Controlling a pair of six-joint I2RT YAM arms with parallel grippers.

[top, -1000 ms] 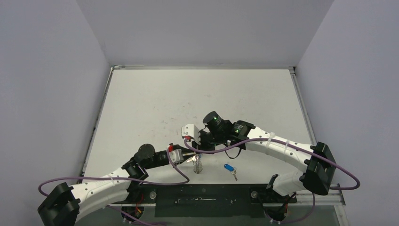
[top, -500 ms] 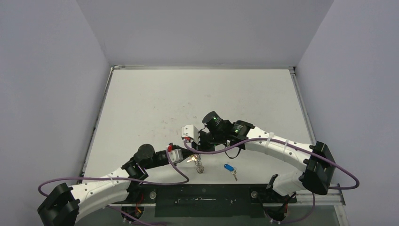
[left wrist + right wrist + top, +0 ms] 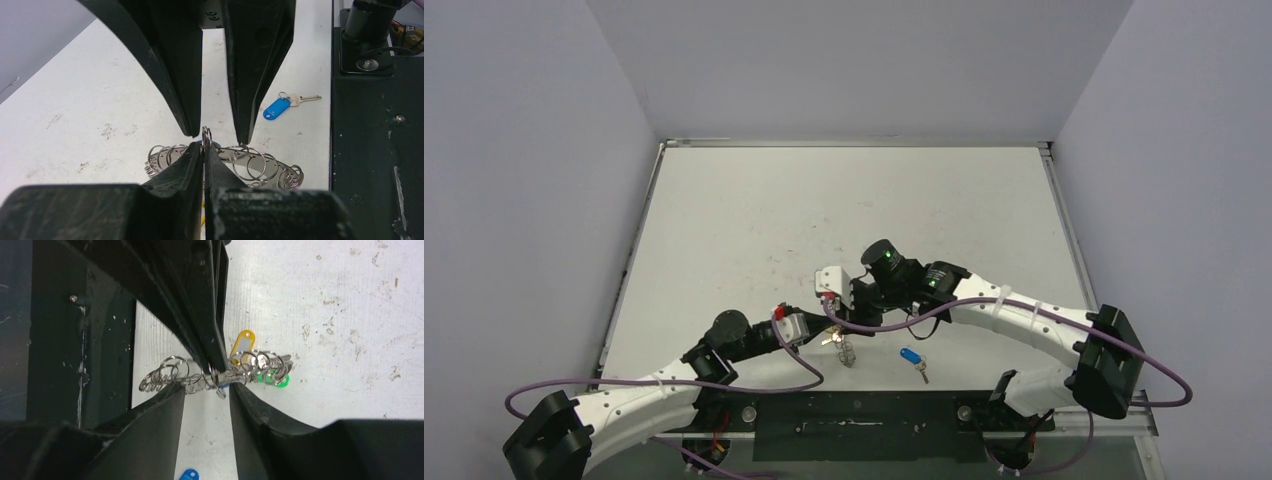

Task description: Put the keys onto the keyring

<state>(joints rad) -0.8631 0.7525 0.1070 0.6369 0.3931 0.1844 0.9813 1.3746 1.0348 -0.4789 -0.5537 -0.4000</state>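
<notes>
Scuffed white table [image 3: 824, 200], near front middle: keyring [image 3: 250, 167] nipped by 1 small loop in the closed left gripper [image 3: 204, 150], right gripper [image 3: 205, 387] parted astride it, gripping nothing. Yellow-tagged key [image 3: 243, 344] and green-tagged key [image 3: 274, 380] right by it, whether threaded can't be told; 1 blue-tagged key [image 3: 276, 108] loose alongside, yet to thread. No container in sight.

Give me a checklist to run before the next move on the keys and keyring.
1. Grip: left hand shut on a loop of the keyring: ok.
2. Release: right hand open, fingers either side of the keyring: ok.
3. Clearance: right hand's fingers free of the loops: cannot tell.
4. Threading: yellow tag and green tag on the keyring: cannot tell.
5. Last key: blue-tagged key on the keyring: not ok; it lies apart on the table.
</notes>
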